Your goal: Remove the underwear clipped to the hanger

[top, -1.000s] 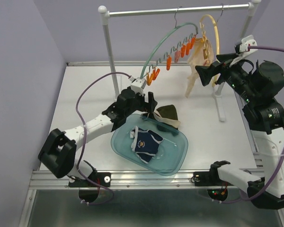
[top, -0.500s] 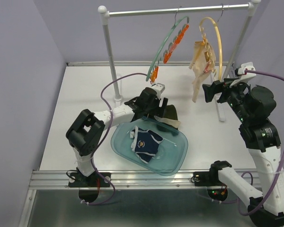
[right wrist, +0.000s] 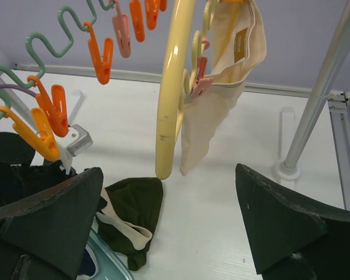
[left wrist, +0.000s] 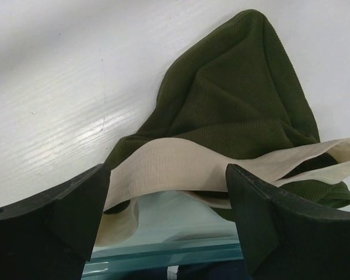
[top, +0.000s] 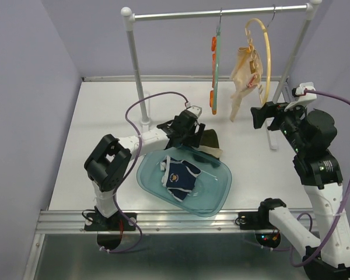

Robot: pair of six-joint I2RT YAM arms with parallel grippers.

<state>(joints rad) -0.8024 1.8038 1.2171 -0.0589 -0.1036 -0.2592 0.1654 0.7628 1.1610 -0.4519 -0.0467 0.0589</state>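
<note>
While the left tool (left wrist: 168, 178) and right tool (right wrist: 169, 175) both gape released, tugging the beige underwear (right wrist: 219, 105) ahead of the right one could unhook its yellow hanger (right wrist: 172, 87).

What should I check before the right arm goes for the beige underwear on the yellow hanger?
1. Open right gripper: ok.
2. It faces the beige underwear, apart from it: ok.
3. Open left gripper, nothing held: ok.
4. All of olive brief in bin: not ok, lying on table beside bin.
5. The navy brief in bin: ok.
6. Count of clips on beige underwear: cannot tell; one pink clip shows.
</note>
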